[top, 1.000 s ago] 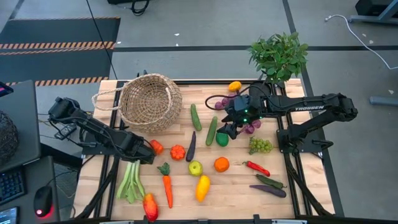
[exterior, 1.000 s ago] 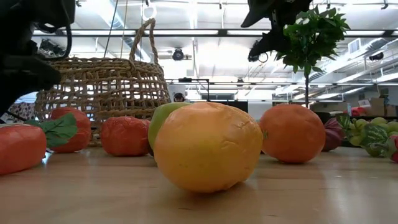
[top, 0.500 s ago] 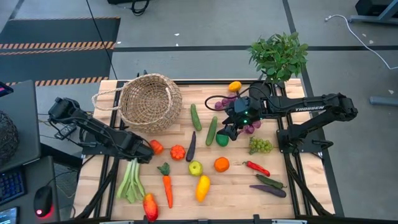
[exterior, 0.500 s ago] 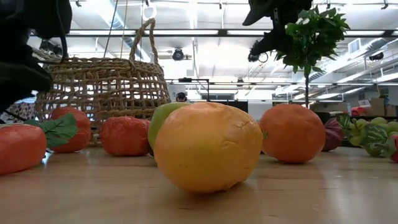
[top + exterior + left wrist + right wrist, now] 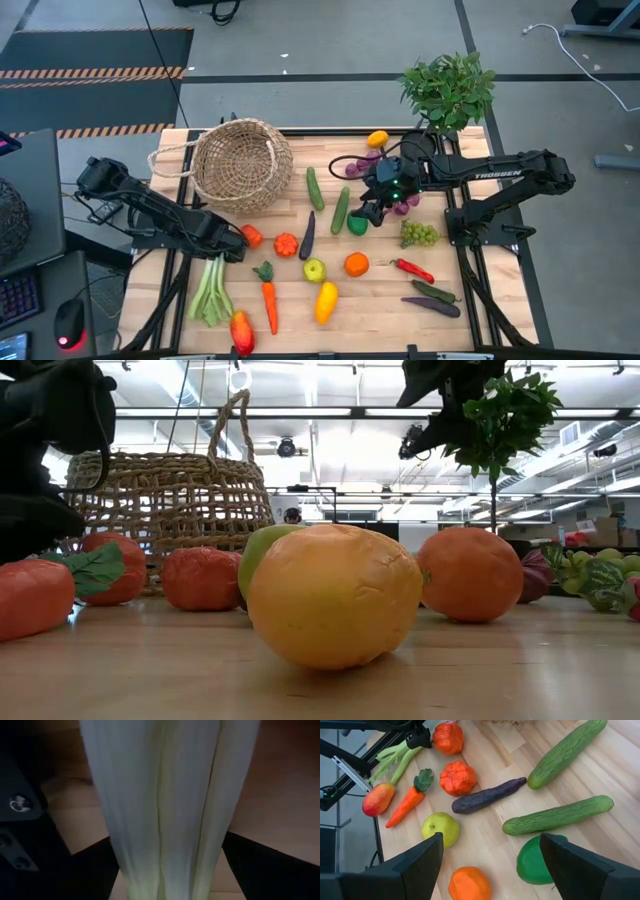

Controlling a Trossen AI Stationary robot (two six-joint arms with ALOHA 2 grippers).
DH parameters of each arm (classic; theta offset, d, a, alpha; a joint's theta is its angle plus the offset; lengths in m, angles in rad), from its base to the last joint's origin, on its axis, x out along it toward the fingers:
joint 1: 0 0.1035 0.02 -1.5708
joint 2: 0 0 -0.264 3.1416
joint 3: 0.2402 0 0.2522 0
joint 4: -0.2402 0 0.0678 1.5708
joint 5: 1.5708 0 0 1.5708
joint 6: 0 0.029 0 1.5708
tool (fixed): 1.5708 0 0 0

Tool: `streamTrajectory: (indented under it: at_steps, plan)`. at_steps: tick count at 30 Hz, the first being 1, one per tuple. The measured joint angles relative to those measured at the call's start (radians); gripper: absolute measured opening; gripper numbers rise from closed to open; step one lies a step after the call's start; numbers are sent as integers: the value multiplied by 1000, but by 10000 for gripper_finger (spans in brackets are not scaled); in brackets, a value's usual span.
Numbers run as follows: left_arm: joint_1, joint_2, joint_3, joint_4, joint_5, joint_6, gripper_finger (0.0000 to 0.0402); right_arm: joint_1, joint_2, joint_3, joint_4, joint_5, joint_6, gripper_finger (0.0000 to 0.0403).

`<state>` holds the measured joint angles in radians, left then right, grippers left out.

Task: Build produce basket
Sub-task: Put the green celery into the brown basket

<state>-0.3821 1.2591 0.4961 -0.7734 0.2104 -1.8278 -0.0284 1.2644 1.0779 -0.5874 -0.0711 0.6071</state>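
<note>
1. Straddling the pale end of the leek [image 5: 165,805]: left gripper [image 5: 228,247] low at the table's left side, fingers [image 5: 30,845] parted, one dark finger on either side of the stalk in the left wrist view; whether pads touch the stalk cannot be told.
2. Lying with long axis roughly front-to-back on the table: leek [image 5: 210,290], white end toward the jaws, green leaves trailing toward the front edge; stalk crossing squarely between the fingers, so closing across the width looks right.
3. Standing behind and slightly right of the left gripper: basket [image 5: 242,165], upright at the table's rear left, handle loop out to its left, nothing seen inside; judged nearer the left arm than the right.
4. Resting just beside the left gripper: red tomato [image 5: 251,236]; a likely thing to be knocked on lifting.
5. Reaching low and forward from the left rear: left arm, forearm sloping down toward the leek's white end.
6. Hovering above the table's middle right: right gripper [image 5: 372,212], fingers [image 5: 415,865] spread wide and holding nothing, green pepper [image 5: 537,860] and two cucumbers [image 5: 557,815] below it, purple onions [image 5: 405,203] beside.
7. Scattered across the front half, well apart from the basket: remaining produce, including carrot [image 5: 268,300], orange [image 5: 356,264], lemon [image 5: 326,302].
</note>
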Motion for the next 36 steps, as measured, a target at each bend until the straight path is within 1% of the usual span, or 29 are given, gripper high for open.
streamTrajectory:
  at_steps: [3, 5, 15, 19, 23, 28, 32, 34, 36]
  plan:
    - [0, 0, 0, 6, 0, 7, 323, 0, 0, 0, -1, 0, 0, 330]
    - [0, 0, 0, 12, 0, 11, 303, 0, 0, 0, -1, 0, 0, 326]
    - [-3, 2, 11, 18, -5, 10, 173, 0, 0, 0, -1, 0, 3, 310]
    - [-5, -6, 60, 17, 6, 44, 142, 0, 0, 0, -1, 0, 3, 309]
    - [-24, -17, 142, 3, 7, 92, 126, 0, 0, 0, -4, 0, 3, 309]
    - [-60, -23, 285, -173, 6, 121, 123, 0, 0, 0, -6, 0, 4, 309]
    - [-90, -31, 429, -391, -5, 153, 122, 0, 0, 0, -6, -1, 19, 309]
    - [-99, -31, 508, -491, -36, 155, 122, 0, 0, 0, -6, -10, 28, 309]
    - [-100, -31, 588, -556, -91, 141, 122, 0, 0, 0, -5, -29, 29, 309]
